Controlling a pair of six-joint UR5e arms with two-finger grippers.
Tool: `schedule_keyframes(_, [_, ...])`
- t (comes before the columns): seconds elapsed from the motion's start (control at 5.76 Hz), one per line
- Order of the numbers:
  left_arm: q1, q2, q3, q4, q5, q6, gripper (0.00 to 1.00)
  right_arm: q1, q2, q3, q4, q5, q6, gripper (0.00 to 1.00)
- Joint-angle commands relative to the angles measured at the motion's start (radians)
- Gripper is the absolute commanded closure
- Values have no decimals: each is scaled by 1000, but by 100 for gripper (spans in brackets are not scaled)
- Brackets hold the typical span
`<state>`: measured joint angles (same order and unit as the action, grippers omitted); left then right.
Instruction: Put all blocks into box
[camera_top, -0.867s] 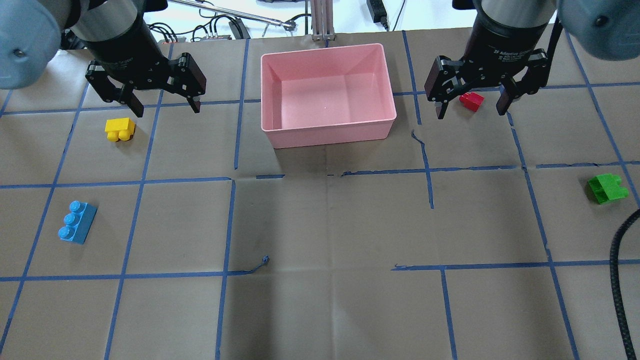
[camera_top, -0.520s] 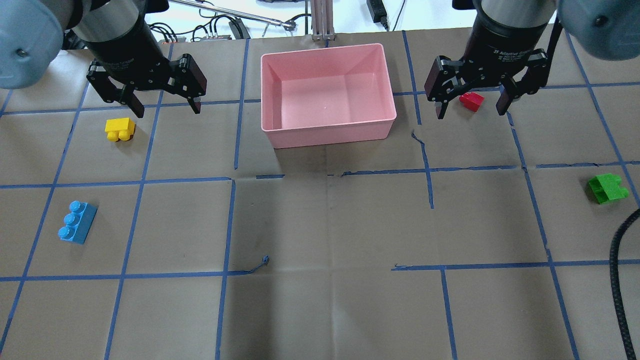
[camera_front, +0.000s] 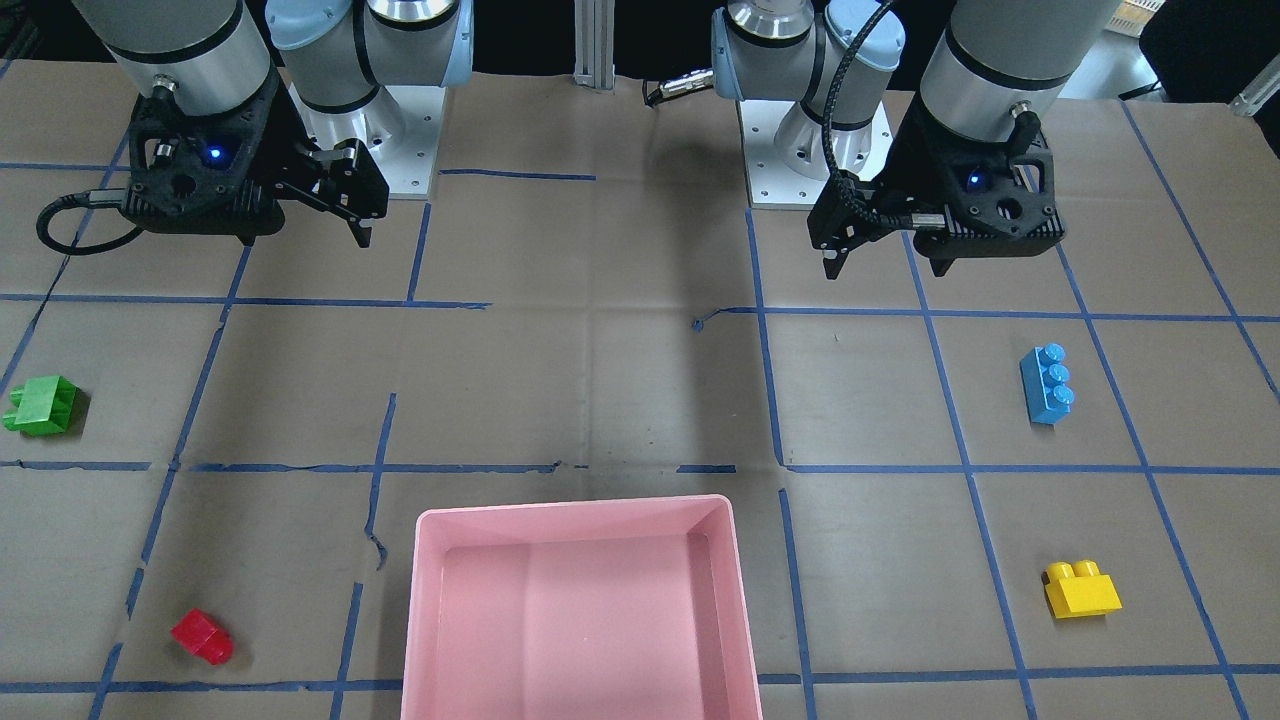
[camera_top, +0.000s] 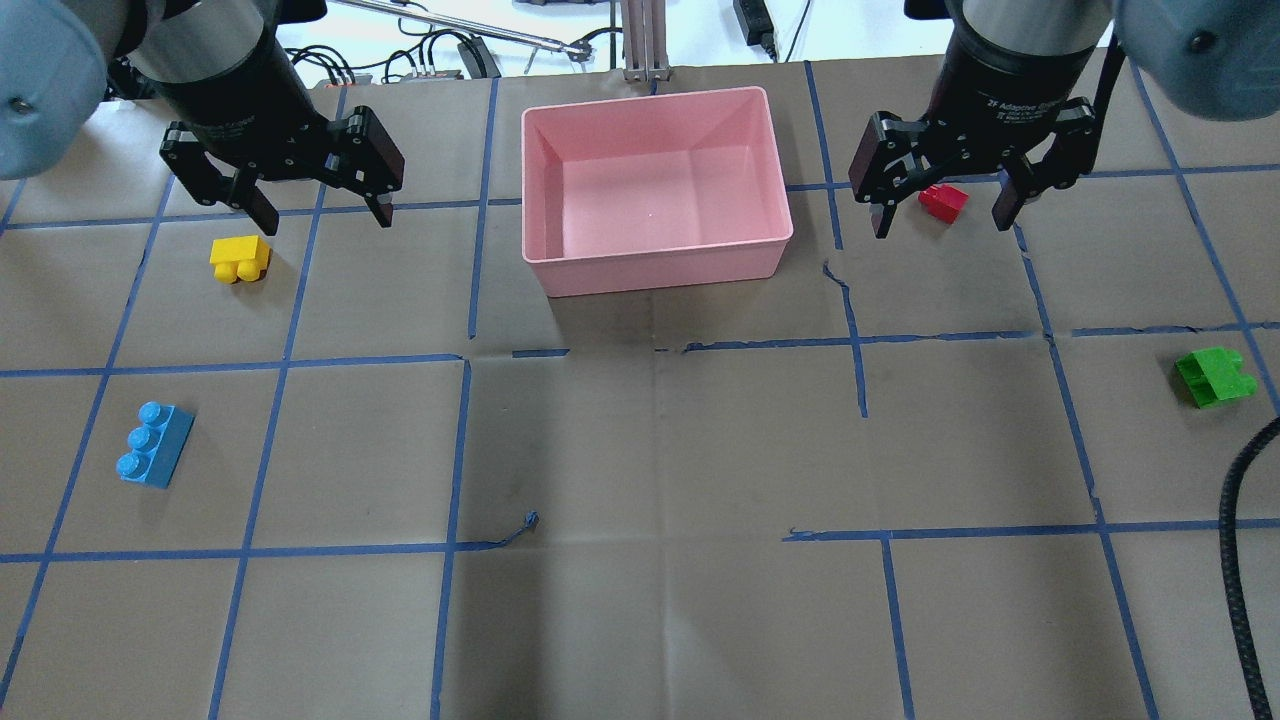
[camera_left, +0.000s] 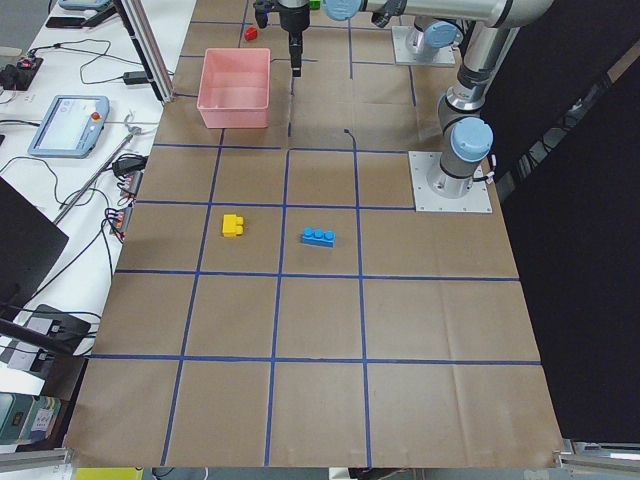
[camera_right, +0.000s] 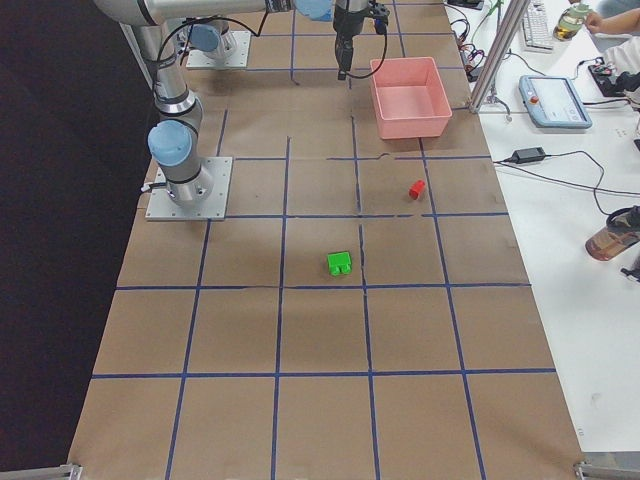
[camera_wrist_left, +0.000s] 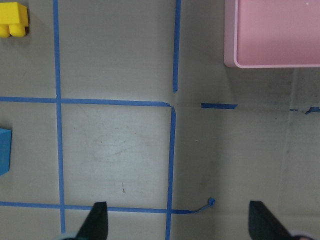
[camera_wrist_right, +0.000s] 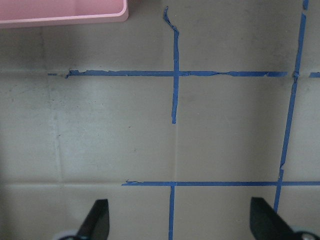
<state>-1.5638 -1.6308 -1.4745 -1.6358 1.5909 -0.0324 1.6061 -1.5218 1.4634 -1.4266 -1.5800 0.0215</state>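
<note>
The pink box (camera_top: 660, 268) stands at the far middle of the table with nothing in it. The yellow brick (camera_top: 240, 259) and the blue brick (camera_top: 155, 444) lie on the left, and both show at the left edge of the left wrist view: yellow (camera_wrist_left: 13, 17), blue (camera_wrist_left: 4, 150). The red brick (camera_top: 942, 202) lies right of the box and the green brick (camera_top: 1215, 376) at the far right. My left gripper (camera_top: 326, 218) is open and empty, high above the table. My right gripper (camera_top: 942, 225) is open and empty, also held high; the front view shows it far from the red brick (camera_front: 201, 637).
Brown paper with a blue tape grid covers the table. A black cable (camera_top: 1240, 560) hangs at the right edge of the overhead view. The arm bases (camera_front: 800, 150) sit at the robot's side of the table. Cables and a tablet (camera_left: 68, 120) lie beyond the far edge.
My left gripper has shifted a little to the left in the overhead view. The right gripper has hardly moved. The bricks and the box lie where they were.
</note>
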Motion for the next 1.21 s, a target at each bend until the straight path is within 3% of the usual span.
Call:
schedule_keyframes(0.0, [1, -74, 2, 46, -8, 40, 1, 0, 0, 0, 0, 0, 0, 0])
schedule_keyframes(0.17, [7, -98, 12, 72, -8, 60, 1, -1, 0, 0, 0, 0, -2, 0])
schedule_keyframes(0.52, [200, -138, -13, 94, -8, 259, 1, 0, 0, 0, 0, 0, -3, 0])
schedule_keyframes(1.04, [449, -162, -172, 291, 3, 695, 1, -3, 0, 0, -2, -2, -12, 0])
